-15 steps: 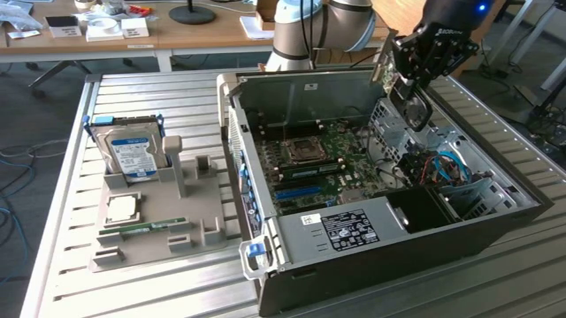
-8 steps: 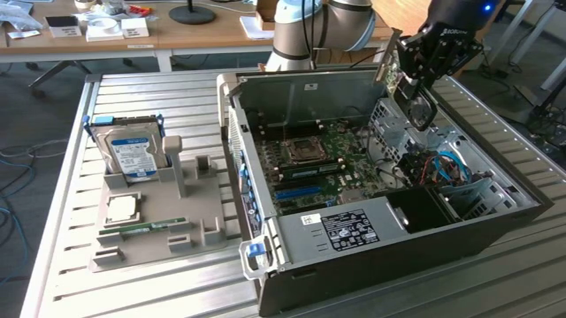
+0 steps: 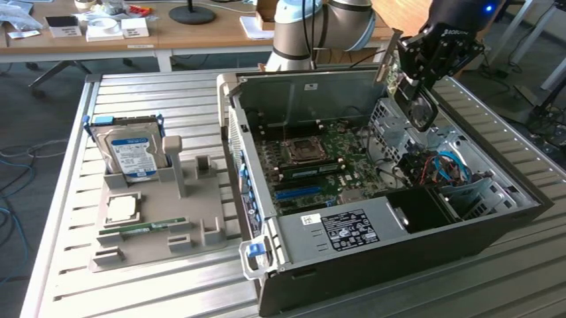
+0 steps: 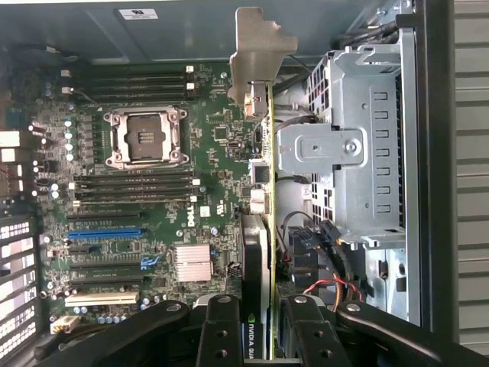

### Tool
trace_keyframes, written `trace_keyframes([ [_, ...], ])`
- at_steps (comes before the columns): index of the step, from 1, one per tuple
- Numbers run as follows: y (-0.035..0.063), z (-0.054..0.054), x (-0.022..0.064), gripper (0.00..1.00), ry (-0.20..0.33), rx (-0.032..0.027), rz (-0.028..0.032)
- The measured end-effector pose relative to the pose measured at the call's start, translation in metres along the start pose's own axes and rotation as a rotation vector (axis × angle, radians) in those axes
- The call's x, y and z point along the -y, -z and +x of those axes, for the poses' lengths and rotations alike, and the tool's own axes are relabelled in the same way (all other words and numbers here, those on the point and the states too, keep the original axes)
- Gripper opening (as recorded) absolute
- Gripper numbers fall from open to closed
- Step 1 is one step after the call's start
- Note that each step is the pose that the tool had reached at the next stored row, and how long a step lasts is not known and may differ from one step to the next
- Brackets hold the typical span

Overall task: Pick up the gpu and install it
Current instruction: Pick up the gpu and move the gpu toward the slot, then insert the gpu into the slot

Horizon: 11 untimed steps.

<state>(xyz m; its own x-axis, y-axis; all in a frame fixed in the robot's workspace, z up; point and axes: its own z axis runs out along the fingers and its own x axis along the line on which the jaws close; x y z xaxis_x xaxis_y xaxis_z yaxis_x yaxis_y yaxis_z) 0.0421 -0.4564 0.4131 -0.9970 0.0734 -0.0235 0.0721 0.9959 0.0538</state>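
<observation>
**Exterior view**
- Case: a black computer tower is laid on its side on the slatted metal counter, with its open side turned upward.
- Gripper: it is held at the end of the arm over the case's far corner, on the exterior view's right.
- Fingers: they are clenched on the gpu.
- Gpu: it is carried in the air just above the case's rim, clear of the board inside. Its silver bracket is raised beside the gripper.
- Motherboard: it is seen lying flat on the case's floor.
- Holder: a gray tray is set beside the case, on the exterior view's left.
- Hard drive: it is stood upright in the holder, well apart from the case.
- Memory stick: it is laid flat in the holder, at the end nearer the case's front.

**Wrist view**
- Gripper: it is closed around the card's near end, over the case's inside.
- Fingers: the black pads are pressed against both faces of the card.
- Gpu: it is seen edge-on as a thin green board. Its black cooler is turned toward the motherboard side of the case.
- Bracket: it is found at the card's end farthest from the fingers, near the case's wall.
- Drive cage: this silver cage inside the case is seen just beside the card, on the side away from the motherboard.
- Processor socket: it is seen on the motherboard, apart from the card.
- Blue slot: it is seen on the motherboard, with nothing seated in it.
</observation>
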Motion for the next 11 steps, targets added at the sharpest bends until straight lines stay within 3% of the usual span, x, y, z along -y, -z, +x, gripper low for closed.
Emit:
trace_keyframes([
  [11, 0.0001, 0.0000, 0.0000, 0.27, 0.000, 0.0000, 0.0001],
])
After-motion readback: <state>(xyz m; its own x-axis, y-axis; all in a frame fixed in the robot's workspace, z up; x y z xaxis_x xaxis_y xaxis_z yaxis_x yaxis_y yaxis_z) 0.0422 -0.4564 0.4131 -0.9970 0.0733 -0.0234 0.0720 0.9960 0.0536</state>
